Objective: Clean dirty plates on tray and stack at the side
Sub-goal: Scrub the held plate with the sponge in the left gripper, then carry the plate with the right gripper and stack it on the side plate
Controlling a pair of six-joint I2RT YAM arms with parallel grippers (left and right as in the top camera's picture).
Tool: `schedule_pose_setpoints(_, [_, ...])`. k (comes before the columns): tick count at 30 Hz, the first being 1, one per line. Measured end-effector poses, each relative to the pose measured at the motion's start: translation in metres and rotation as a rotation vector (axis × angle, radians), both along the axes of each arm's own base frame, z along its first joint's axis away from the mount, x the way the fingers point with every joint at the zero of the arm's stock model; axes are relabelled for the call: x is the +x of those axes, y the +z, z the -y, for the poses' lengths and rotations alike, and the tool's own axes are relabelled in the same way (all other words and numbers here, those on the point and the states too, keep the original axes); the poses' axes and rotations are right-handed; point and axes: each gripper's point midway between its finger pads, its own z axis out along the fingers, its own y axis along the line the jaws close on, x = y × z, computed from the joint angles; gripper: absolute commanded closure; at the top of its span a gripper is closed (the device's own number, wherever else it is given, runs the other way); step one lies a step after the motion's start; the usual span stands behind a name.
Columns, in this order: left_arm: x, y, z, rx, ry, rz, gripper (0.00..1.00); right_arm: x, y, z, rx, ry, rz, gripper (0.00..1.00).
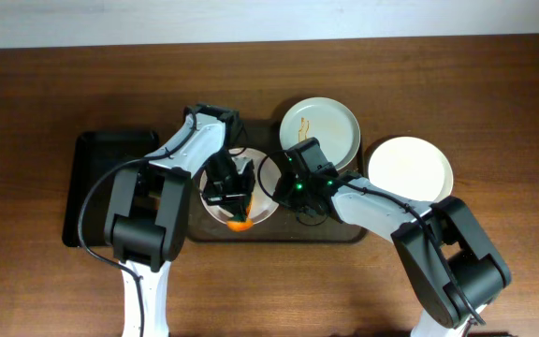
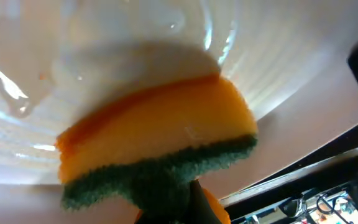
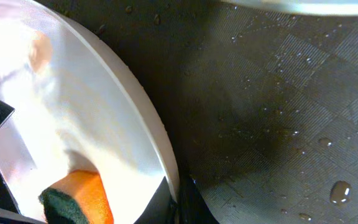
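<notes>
A white plate (image 1: 268,198) lies on the dark tray (image 1: 344,232) at the table's middle. My left gripper (image 1: 235,208) is shut on an orange sponge with a green scouring side (image 2: 160,137) and presses it onto the plate (image 2: 104,56). My right gripper (image 1: 284,187) is shut on the plate's right rim (image 3: 160,143); the sponge also shows in the right wrist view (image 3: 79,199). A second plate with stains (image 1: 320,128) sits at the tray's back right. A clean white plate (image 1: 410,168) lies on the table right of the tray.
A black empty tray (image 1: 87,187) lies at the left of the table. The wet tray surface (image 3: 278,112) has water drops. The brown table (image 1: 494,84) surrounds everything.
</notes>
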Motion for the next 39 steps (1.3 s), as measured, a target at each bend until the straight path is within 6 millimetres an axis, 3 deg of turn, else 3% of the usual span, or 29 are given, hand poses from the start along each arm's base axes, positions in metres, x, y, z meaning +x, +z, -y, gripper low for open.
schedule_pose_setpoints(5, [0.042,-0.008,-0.012,-0.088,0.093,0.126,1.0,0.003,0.001,0.001,0.002,-0.021,0.003,0.96])
schedule_pose_setpoints(11, [0.113,-0.007,-0.029,0.041,0.175,0.422,1.0,0.003,0.0,0.001,0.004,-0.029,-0.001,0.96])
schedule_pose_setpoints(12, [0.115,-0.005,-0.03,0.049,0.178,0.429,1.0,0.003,0.0,0.001,0.004,-0.029,-0.001,0.96])
schedule_pose_setpoints(14, [0.131,0.006,-0.036,0.107,0.176,0.444,1.0,0.003,0.0,0.001,0.002,-0.03,0.001,0.96])
schedule_pose_setpoints(16, [0.156,0.044,-0.042,0.132,0.187,0.502,1.0,0.004,0.0,0.002,-0.003,-0.028,0.004,0.96])
schedule_pose_setpoints(18, [0.162,0.09,-0.055,0.156,0.207,0.517,1.0,0.006,0.001,0.002,-0.003,-0.032,0.018,0.75])
schedule_pose_setpoints(19, [0.163,0.109,-0.06,0.156,0.213,0.532,1.0,0.01,0.002,0.0,0.003,-0.021,0.044,0.72])
schedule_pose_setpoints(22, [0.164,0.121,-0.07,0.169,0.201,0.544,1.0,0.027,0.01,-0.003,-0.006,0.018,0.157,0.67])
schedule_pose_setpoints(24, [0.163,0.121,-0.072,0.183,0.188,0.546,1.0,0.035,0.01,0.004,-0.056,0.0,0.199,0.7])
schedule_pose_setpoints(26, [0.163,0.121,-0.074,0.192,0.184,0.548,1.0,0.04,0.008,0.009,-0.09,-0.009,0.224,0.94])
schedule_pose_setpoints(30, [0.164,0.121,-0.075,0.2,0.183,0.551,1.0,0.037,0.003,0.008,-0.089,0.003,0.21,0.96])
schedule_pose_setpoints(33, [0.166,0.121,-0.075,0.198,0.184,0.559,1.0,0.018,0.004,0.007,-0.084,0.063,0.134,0.96])
schedule_pose_setpoints(35, [0.167,0.121,-0.075,0.196,0.185,0.566,1.0,-0.004,0.02,0.025,-0.168,0.116,0.08,0.96])
schedule_pose_setpoints(36, [0.169,0.122,-0.075,0.195,0.186,0.572,1.0,-0.004,0.049,0.033,-0.208,0.145,0.136,0.96])
schedule_pose_setpoints(39, [0.172,0.122,-0.076,0.203,0.187,0.586,1.0,-0.009,0.096,0.063,-0.354,0.158,0.233,0.96])
